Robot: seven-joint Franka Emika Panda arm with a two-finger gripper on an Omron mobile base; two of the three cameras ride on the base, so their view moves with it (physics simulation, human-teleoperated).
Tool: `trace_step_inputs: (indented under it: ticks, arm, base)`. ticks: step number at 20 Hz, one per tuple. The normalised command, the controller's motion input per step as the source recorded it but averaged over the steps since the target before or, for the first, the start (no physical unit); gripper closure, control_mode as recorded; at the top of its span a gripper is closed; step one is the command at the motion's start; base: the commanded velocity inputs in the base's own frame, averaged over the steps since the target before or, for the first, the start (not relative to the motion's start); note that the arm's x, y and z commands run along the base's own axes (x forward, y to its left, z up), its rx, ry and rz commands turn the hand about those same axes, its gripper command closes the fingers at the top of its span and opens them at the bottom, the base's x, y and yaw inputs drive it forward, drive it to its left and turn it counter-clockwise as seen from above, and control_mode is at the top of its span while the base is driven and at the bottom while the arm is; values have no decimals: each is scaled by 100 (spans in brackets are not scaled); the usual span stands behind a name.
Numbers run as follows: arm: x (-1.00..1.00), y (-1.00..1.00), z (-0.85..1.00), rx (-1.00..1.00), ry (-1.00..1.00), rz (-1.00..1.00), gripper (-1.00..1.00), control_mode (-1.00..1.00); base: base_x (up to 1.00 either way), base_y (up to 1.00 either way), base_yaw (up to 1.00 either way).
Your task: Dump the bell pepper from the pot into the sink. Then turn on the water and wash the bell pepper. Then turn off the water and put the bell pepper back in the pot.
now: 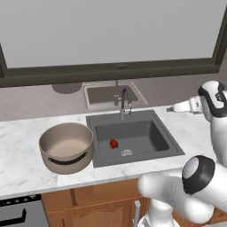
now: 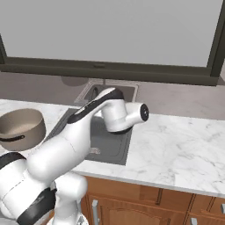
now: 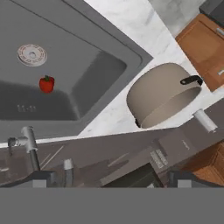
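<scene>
One red bell pepper lies on the sink floor at ten o'clock from the round drain, dumped and ready for washing. Empty, the pot stands upright on the counter at the sink's nine o'clock. Beyond, the faucet waits, no water running. Arm reaches high over the sink's right side, jaws spread wide, holding nothing.

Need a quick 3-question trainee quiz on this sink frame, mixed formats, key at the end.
1. True or false: the bell pepper lies in the sink.
2. Multiple choice: the pot is A) upright on the counter beside the sink, B) tipped over in the basin, C) held by the gripper.
3. Fill in: the pepper lies close to the round metal ____.

Key: 1 true; 2 A; 3 drain.
</scene>
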Motion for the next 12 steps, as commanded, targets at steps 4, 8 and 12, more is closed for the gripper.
trace_step_inputs:
  ticks: [4,8,12]
  arm:
    - [77,1,-26,22,22,0,-100,-100]
    - [57,0,-28,16,14,0,-100,-100]
    - [28,0,-26,7,3,-2,-100,-100]
  base:
    - [0,0,0]
    - [0,0,0]
    - [0,0,0]
